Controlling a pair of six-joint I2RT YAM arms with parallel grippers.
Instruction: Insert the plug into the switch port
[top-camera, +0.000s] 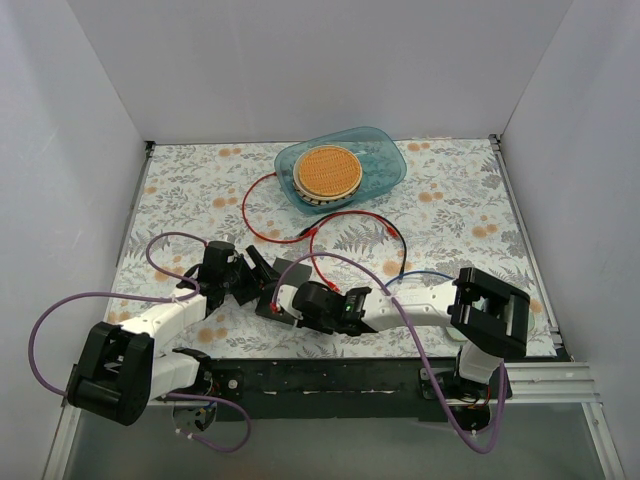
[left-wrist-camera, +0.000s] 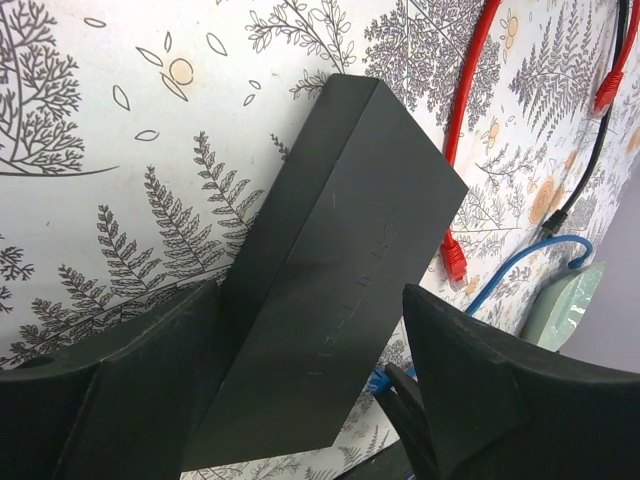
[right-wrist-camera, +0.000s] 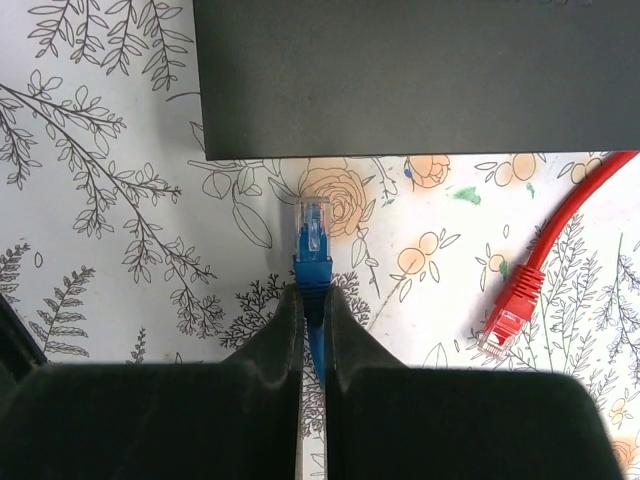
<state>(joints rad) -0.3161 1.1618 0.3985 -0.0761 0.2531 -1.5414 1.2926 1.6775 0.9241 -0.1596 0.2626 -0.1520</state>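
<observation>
The right end effector (right-wrist-camera: 312, 300) pinches the blue plug (right-wrist-camera: 312, 225) by its boot, the tip near the switch (right-wrist-camera: 420, 75) but apart from it. No port shows on that edge, so a push could jam the plug or shove the box. The left end effector (left-wrist-camera: 310, 310) is spread astride the switch, contact unclear, so it may slide. A red cable (right-wrist-camera: 560, 220) lies beside. Flowered worktop (top-camera: 450, 200), plain white walls (top-camera: 300, 60) around
</observation>
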